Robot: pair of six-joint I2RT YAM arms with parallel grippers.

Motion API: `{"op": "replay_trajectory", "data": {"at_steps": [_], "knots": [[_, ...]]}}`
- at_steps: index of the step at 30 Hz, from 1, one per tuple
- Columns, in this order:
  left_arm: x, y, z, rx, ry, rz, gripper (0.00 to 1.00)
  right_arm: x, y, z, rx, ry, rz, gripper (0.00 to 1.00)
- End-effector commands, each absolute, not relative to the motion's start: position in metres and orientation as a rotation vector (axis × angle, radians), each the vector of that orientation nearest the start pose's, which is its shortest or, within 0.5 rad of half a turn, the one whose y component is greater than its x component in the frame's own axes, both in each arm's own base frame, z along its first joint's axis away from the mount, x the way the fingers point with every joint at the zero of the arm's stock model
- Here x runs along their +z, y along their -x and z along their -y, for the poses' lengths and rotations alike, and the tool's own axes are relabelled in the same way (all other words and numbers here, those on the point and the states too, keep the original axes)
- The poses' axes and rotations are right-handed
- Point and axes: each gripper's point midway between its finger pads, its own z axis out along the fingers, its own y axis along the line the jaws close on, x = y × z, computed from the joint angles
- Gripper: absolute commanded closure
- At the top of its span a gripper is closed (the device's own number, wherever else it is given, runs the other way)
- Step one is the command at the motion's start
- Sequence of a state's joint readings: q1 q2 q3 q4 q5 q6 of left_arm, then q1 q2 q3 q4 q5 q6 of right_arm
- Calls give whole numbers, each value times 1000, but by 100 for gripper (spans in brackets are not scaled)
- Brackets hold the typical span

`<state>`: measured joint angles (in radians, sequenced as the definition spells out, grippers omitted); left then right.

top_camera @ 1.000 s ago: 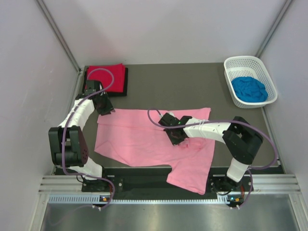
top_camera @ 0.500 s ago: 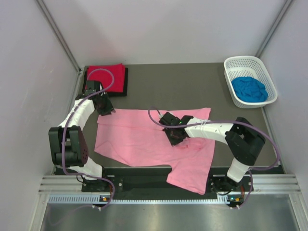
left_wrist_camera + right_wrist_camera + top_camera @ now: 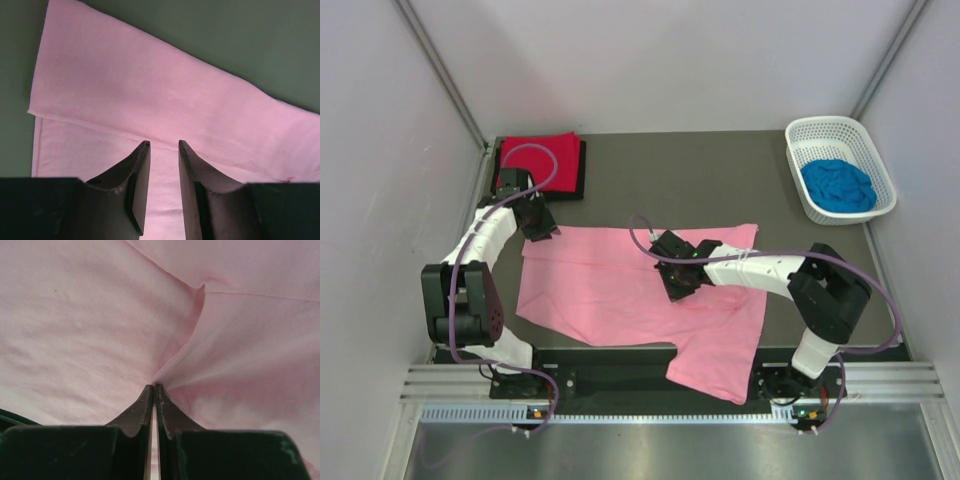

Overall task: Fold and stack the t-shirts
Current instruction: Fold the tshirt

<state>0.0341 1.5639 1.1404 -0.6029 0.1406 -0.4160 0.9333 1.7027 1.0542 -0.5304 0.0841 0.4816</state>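
From above, my left gripper hangs with its jaws apart over the far left corner of the pink shirt. That shirt lies spread on the table, reaching from this gripper across to my right arm and down to the near edge. Just beyond the left gripper lies the red shirt, folded on top of the black shirt, of which only a rim shows. My right gripper is down on the middle of the pink shirt. Flat pink cloth lies between the two grippers. Well off to the right of the right gripper and beyond it, the basket stands in the table's far corner and holds the blue shirt, bunched up. Bare table stretches from the pink shirt's far edge to the back wall.

At my left wrist, the fingers stand apart with pink cloth showing through the gap. Ahead of them a folded flap with a stitched hem crosses the cloth. Bare table lies beyond it and to the left.

At my right wrist, the fingertips are pressed together on a pinch of pink cloth, and creases run away from them. A seam lies ahead to the right.
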Motion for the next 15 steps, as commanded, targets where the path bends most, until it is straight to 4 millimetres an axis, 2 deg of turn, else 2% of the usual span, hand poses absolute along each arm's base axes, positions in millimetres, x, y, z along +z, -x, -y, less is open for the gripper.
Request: {"op": "replay_trajectory", "data": {"at_steps": [1, 4, 5, 7, 9, 11, 12, 15], "knots": [[107, -368, 30, -334, 515, -2538, 65, 44, -207, -300, 389, 541, -2671, 98], [108, -370, 30, -329, 521, -2545, 65, 41, -206, -302, 393, 536, -2690, 94], [108, -371, 31, -328, 518, -2545, 65, 42, -205, -304, 399, 537, -2689, 88], [108, -373, 32, -326, 516, -2548, 65, 50, -208, -306, 417, 525, -2674, 81], [109, -373, 37, -337, 508, -2554, 65, 58, -208, -305, 410, 506, -2672, 71], [111, -372, 43, -351, 475, -2558, 64, 75, -215, -304, 407, 460, -2643, 63], [113, -369, 57, -389, 421, -2566, 64, 79, -215, -300, 394, 442, -2643, 61], [121, -359, 87, -437, 309, -2570, 64, 90, -220, -273, 353, 327, -2654, 60]]}}
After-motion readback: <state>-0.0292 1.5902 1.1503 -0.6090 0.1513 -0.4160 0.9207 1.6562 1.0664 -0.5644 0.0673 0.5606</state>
